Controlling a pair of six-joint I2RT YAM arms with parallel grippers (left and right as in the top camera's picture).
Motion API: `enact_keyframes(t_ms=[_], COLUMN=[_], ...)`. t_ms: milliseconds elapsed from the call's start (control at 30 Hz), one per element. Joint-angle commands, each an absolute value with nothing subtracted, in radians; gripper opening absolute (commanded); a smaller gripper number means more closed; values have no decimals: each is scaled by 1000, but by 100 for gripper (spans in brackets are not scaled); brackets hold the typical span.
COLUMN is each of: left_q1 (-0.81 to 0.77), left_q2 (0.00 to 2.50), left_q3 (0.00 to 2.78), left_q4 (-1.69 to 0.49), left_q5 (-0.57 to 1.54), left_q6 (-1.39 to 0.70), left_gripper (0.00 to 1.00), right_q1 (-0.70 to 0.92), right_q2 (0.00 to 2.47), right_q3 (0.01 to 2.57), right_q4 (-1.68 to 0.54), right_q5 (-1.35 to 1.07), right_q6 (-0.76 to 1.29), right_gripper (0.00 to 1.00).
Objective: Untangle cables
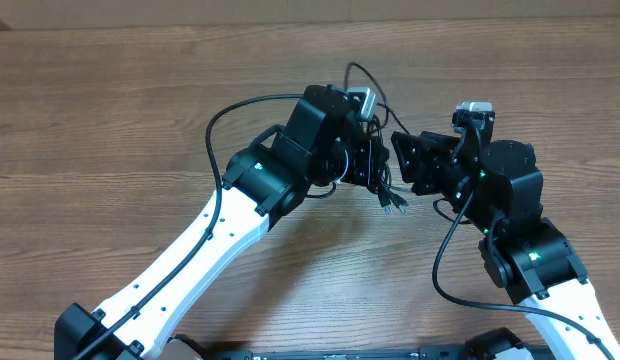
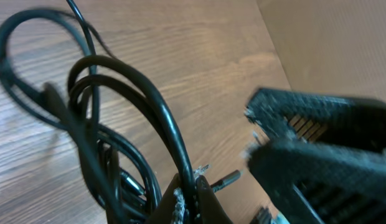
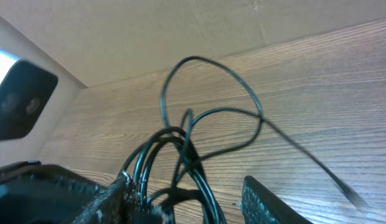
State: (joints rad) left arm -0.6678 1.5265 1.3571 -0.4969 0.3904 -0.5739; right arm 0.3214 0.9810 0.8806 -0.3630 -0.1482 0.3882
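Where the two arms meet above the middle of the table, the cables are seen as one tangled bundle of thin black cords, held up off the wooden surface. In the overhead view, small plug ends are seen hanging below the bundle, and a thin loop is thrown upward past the arms. In the left wrist view, several overlapping loops are shown rising from the clamp point and curving away to the left. In the right wrist view, a wide loop is spread above the knot, and a single strand is trailed off to the lower right, where it is blurred.

The bundle is pinched by the left gripper, whose jaws are closed tight on the cords at the base of the loops. The right gripper is held just beside it, facing it from the other side. Its fingers are kept apart, and the lower part of the tangle is placed just in front of their tips without being clamped. In the left wrist view this gripper is blurred.

A plain cardboard wall is seen standing along the far edge of the table.
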Motion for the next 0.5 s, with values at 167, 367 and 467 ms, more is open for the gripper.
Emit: enact_keyframes(t_ms=[167, 367, 467], left_q1=[-668, -668, -665], left_q2=[1512, 1512, 1512], left_q3=[1359, 1359, 1359], left_q4=[-505, -566, -595], left_q5=[454, 488, 460], left_q6=[-423, -6, 98], left_gripper=[4, 4, 4], right_q1=[318, 318, 301], right_q2=[977, 977, 977], right_q3=[892, 892, 892], right_q4=[-408, -466, -467], right_q5=[-127, -68, -68], right_q6=[384, 451, 506], right_gripper=[59, 60, 60])
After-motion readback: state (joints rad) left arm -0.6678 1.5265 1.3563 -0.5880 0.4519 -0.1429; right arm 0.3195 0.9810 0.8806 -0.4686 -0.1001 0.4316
